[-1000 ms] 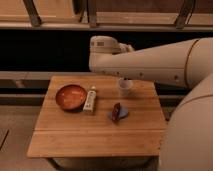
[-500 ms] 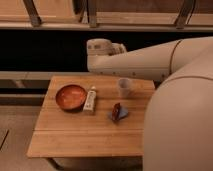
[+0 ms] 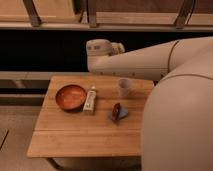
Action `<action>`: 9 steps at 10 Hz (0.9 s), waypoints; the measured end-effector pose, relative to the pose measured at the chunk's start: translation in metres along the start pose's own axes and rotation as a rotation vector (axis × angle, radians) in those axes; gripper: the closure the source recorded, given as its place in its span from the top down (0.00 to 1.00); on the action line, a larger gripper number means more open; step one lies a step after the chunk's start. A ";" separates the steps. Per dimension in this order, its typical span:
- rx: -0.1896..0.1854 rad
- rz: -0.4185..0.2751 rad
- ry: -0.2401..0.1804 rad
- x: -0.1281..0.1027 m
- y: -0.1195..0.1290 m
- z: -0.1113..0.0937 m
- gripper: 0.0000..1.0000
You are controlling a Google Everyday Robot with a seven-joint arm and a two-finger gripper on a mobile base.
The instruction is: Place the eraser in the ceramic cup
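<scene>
Wooden table [image 3: 80,135], built of long planks, its top a warm tan. Pale floor [image 3: 15,125] along its left side. Behind the far edge runs a dark recess [image 3: 45,55], and above that a light ledge [image 3: 50,25] with slanted uprights.

On the table, all in the far half:
- orange-brown bowl [image 3: 70,96], left of centre, upright.
- white oblong item [image 3: 90,99], lying just beside the bowl's right rim; I cannot tell whether they touch.
- ceramic cup [image 3: 125,87], upright, close to the far edge on the right half, standing apart from everything else.
- reddish-brown piece [image 3: 117,110] on a blue patch [image 3: 122,114], nearer than the cup and slightly left of it, with a gap between.

Eraser: not to be found anywhere in this view; I cannot tell where it is.

The white arm [image 3: 145,60] reaches in from the right above the far edge, and its rounded end joint [image 3: 100,50] hangs over the back of the table, between the white item and the cup. The gripper is out of sight past what shows of the arm; its fingers are closed together, and I cannot tell whether they hold anything.

Edges and room: the robot's broad shell [image 3: 180,125] covers the table's right side and its near right corner. The left and near edges are visible. The near planks show bare wood, widest at the front left.
</scene>
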 end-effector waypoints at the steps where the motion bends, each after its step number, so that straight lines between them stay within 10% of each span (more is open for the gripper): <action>1: 0.000 0.000 0.000 0.000 0.000 0.000 0.00; 7: 0.019 -0.003 0.019 0.008 -0.006 0.006 0.00; 9: 0.113 -0.035 0.155 0.066 -0.037 0.043 0.00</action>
